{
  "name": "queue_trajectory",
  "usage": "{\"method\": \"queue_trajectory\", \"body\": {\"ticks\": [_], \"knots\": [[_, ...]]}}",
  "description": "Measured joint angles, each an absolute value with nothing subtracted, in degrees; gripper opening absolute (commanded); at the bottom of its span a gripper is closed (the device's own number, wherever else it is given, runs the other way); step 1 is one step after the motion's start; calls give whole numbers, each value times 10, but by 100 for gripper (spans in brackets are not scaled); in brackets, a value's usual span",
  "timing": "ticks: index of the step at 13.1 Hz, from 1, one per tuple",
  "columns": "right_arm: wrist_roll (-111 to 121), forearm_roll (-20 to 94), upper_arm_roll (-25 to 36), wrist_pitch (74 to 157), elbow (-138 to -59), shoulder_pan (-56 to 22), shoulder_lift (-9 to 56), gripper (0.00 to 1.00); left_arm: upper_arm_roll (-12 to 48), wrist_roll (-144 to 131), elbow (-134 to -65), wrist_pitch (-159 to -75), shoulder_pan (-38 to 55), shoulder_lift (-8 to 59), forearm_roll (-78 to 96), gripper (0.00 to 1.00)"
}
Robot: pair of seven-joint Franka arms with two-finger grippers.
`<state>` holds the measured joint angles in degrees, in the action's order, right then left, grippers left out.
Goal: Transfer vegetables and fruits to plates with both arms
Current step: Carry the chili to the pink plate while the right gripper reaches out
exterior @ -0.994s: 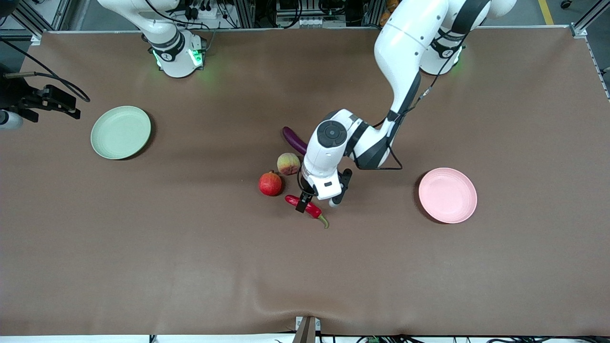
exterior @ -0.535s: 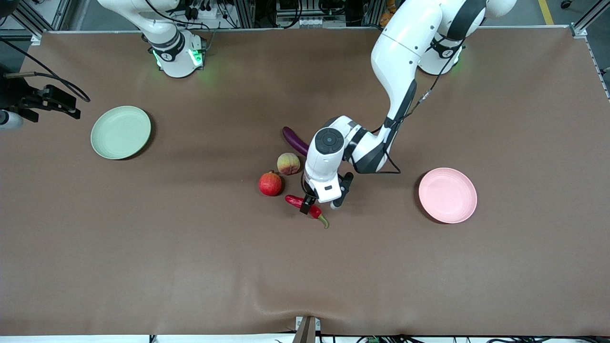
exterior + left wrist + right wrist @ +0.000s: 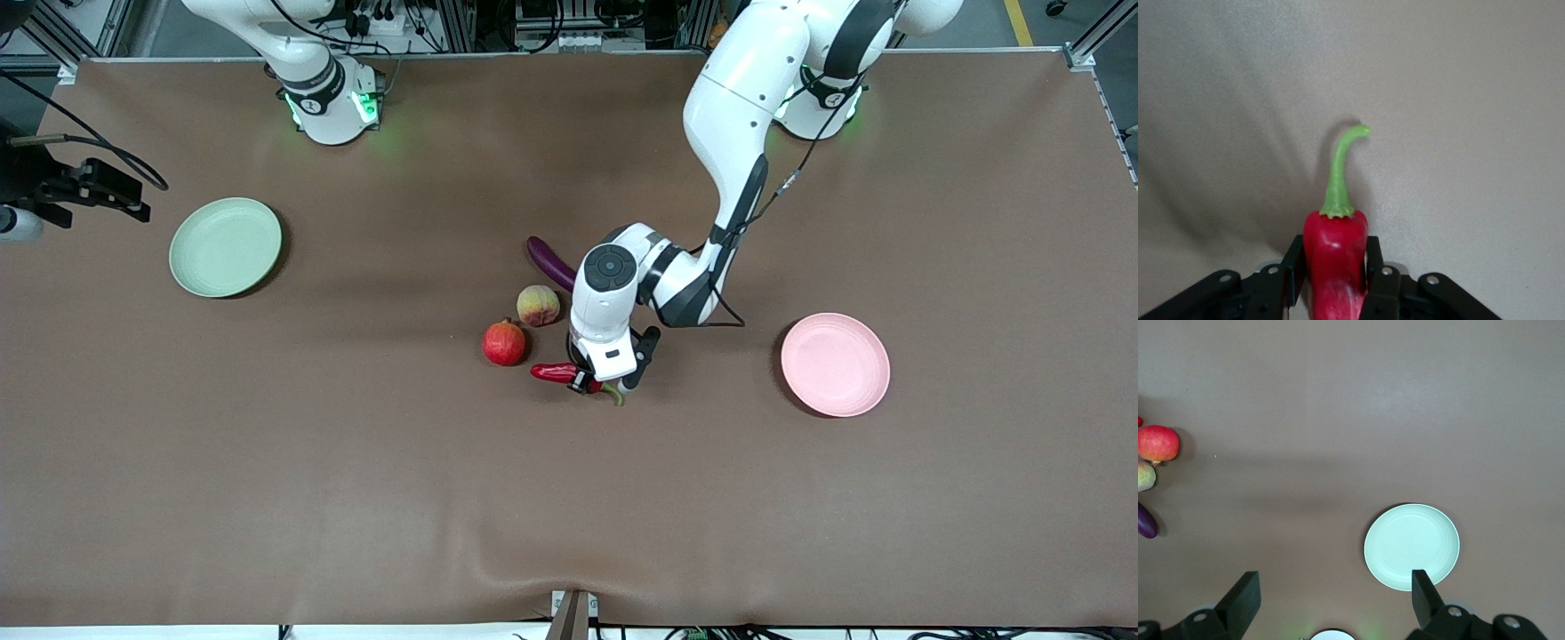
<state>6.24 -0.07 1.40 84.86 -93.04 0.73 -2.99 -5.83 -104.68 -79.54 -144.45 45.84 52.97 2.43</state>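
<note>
Left gripper (image 3: 589, 384) is down at the table with its fingers (image 3: 1295, 270) closed against both flanks of the chili (image 3: 557, 372), near the stem end; in the left wrist view the red body sits squarely between them, green stem (image 3: 1340, 175) pointing away. I read this as a grip just made, lift not yet begun.

Handling, my judgement: chili is light, glossy and tapered, so it could slide lengthwise; the hold on the thicker shoulder looks sensible. Skin is firm enough for this squeeze.

Going farther from the front camera: pomegranate (image 3: 504, 343) lies just beside the chili's tip, then the peach (image 3: 538, 305), then the eggplant (image 3: 549, 261), partly under the left arm. I would lift straight up first to avoid nudging the pomegranate.

Pink plate (image 3: 835, 364) lies toward the left arm's end, bare cloth between. Green plate (image 3: 225, 246) is well apart toward the right arm's end.

Right gripper (image 3: 1335, 603) waits high up, off to the side of the green plate, fingers spread wide, holding nothing.
</note>
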Motion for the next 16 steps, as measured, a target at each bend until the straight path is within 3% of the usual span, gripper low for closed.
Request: {"method": "queue_trajectory", "body": {"ticks": [1,2,8,13,16], "knots": [[62,-1,14,849,-930,7,-30,100,-60,-1047,-795,-1447,459,530,24,3],[62,-1,14,849,-930,7,-30,100,-62,-1047,-795,-1449,459,530,24,0],[62,-1,14,849,-931,7,-30,100,-89,-1054,-767,-1445,459,501,24,0],[62,-1,14,849,-931,7,-30,100,-127,-1048,-765,-1346,429,389,19,0],[63,-2,14,851,-931,5,-25,100,-127,-959,-773,-1266,388,375,1,0]]}}
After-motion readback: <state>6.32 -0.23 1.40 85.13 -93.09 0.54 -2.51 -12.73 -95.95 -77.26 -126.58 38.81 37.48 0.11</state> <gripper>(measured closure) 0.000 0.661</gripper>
